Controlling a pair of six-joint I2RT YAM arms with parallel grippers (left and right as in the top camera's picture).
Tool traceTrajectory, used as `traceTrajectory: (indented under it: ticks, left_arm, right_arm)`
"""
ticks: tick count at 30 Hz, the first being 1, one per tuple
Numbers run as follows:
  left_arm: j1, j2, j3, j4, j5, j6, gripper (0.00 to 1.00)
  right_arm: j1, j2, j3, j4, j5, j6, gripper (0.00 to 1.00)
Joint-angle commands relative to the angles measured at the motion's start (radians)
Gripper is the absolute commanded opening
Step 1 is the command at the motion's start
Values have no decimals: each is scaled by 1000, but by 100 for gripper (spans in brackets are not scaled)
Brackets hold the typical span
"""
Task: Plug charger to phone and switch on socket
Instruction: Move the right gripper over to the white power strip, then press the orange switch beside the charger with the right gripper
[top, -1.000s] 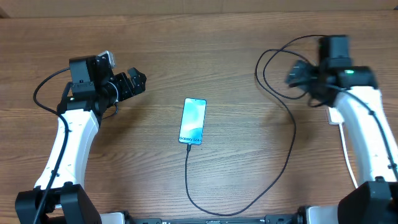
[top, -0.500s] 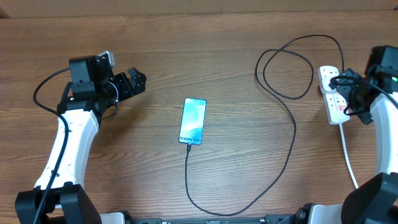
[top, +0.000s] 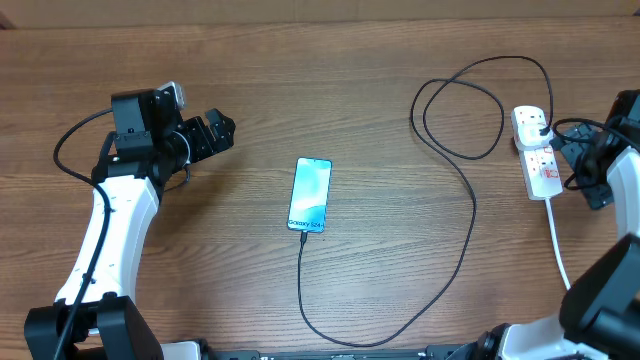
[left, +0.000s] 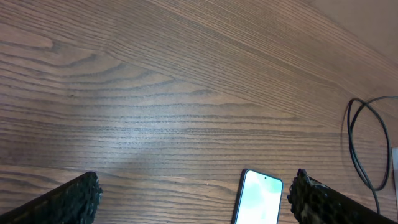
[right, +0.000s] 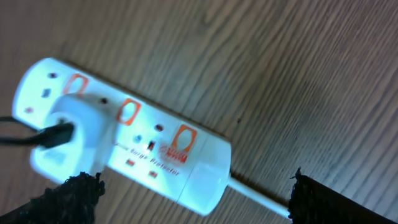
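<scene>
Right end effector (top: 578, 168) has swung rightward off the socket (top: 537, 150), wide open, empty; left end effector (top: 215, 135) still, also wide open and empty.

Phone, charger and socket laid out on the wooden tabletop (top: 380, 120).

The phone (top: 310, 195) lies flat and screen up near the middle, its light blue display lit, its long axis running almost front to back with a slight tilt. The charger (top: 470, 230), a thin black cable, meets the phone's near short edge. It drops toward the front, sweeps right, climbs and forms a loose loop. It ends at a pale plug body seated in the far end of the socket (top: 536, 152). The socket is a white strip with red-outlined switches at the far right, and a white cord trails from its near end. Whether the switches are on cannot be told.
</scene>
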Motion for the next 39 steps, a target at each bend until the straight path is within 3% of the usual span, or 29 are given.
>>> traceTrajectory:
  ticks: [1,39]
  left_arm:
    - [0,-15,4,1,-7,0,100]
    - [0,-15,4,1,-7,0,100]
  right_arm:
    - [-2,57,-10,28,6,14,100]
    - [-2,245,-10,254,-2,13,100]
